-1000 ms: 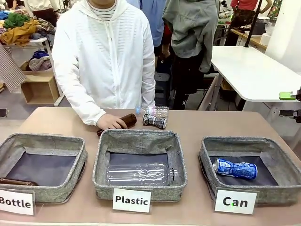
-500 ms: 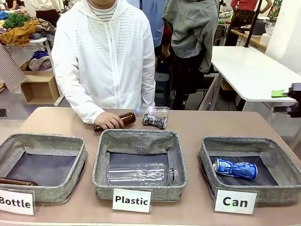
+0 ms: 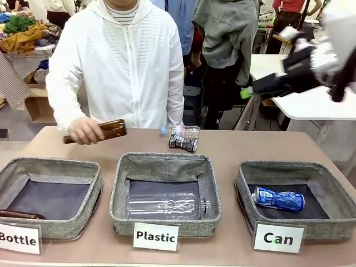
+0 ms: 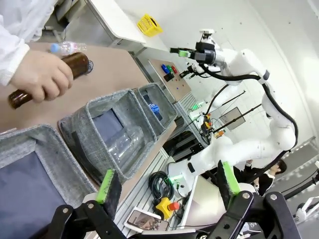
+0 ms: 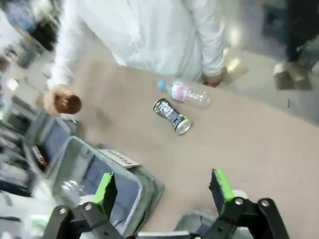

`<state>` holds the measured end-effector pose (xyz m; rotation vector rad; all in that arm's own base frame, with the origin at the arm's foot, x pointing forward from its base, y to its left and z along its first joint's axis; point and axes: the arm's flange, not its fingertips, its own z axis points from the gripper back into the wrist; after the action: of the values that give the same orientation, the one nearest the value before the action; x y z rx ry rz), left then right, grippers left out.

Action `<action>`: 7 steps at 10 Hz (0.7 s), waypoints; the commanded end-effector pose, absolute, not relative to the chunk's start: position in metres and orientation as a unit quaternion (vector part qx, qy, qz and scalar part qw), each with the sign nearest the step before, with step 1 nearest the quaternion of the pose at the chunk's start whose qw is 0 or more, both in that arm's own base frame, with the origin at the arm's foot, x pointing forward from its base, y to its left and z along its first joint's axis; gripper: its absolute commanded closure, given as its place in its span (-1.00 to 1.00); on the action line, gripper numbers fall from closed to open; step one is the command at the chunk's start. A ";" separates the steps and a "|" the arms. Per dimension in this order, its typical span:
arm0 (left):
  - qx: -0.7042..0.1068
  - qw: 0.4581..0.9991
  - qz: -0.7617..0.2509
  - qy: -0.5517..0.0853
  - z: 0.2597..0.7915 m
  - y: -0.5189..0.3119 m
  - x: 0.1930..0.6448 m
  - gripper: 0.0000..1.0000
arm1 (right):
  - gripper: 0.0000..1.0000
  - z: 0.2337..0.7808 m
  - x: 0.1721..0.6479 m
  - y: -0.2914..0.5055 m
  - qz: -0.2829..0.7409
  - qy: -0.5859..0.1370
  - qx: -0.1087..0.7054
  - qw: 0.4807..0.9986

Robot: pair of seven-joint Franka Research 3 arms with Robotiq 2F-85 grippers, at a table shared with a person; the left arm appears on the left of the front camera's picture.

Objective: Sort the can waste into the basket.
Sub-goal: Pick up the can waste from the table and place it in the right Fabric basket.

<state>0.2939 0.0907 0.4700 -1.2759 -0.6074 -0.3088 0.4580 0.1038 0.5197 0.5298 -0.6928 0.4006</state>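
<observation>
While the blue and white can point(image 3: 279, 200) lies on the dark base of the basket point(image 3: 295, 168) behind the card point(image 3: 277, 238) reading "Can", we count one of the two cans as sorted. The black can point(image 3: 183, 143) lies on its side on the table point(image 3: 250, 147), beyond the far wall of the middle basket point(image 3: 167, 161). It is just beside a clear plastic bottle point(image 3: 184, 131); we cannot tell whether the two touch.

We judge the step in hand to be the approach to the black can. The right pincer point(image 5: 162, 193) hangs high above the far right part of the table, its jaws fully apart with nothing between them. In the right wrist view the black can sits ahead of the fingers, well apart from them. The left pincer point(image 4: 167, 180) is likewise spread wide and empty, near the left end of the row of baskets.

The next move calls for three things:
- We bring the right pincer down over the black can and turn the fingers across its crushed body.
- We keep the fingers off the plastic bottle at its far side, since a nudge could roll either item.
- We stay clear of the person's hand point(image 3: 82, 131), which holds a brown glass bottle point(image 3: 110, 128) above the table's left side.
</observation>
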 end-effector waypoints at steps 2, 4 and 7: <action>-0.620 0.700 -0.149 -0.322 0.516 0.116 0.258 -1.00 | -1.00 0.492 0.526 0.187 0.301 -0.273 0.150 0.901; -0.577 0.674 -0.163 -0.430 0.586 0.195 0.190 -1.00 | -1.00 0.477 0.564 0.242 0.374 -0.249 0.123 0.885; -0.532 0.688 -0.101 -0.483 0.581 0.268 0.132 -1.00 | -1.00 0.445 0.603 0.295 0.499 -0.175 0.105 0.842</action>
<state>0.1145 0.2522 0.6036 -1.2046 -1.1064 -0.2656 0.5839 0.2821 0.4377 0.2215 -0.4315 0.9615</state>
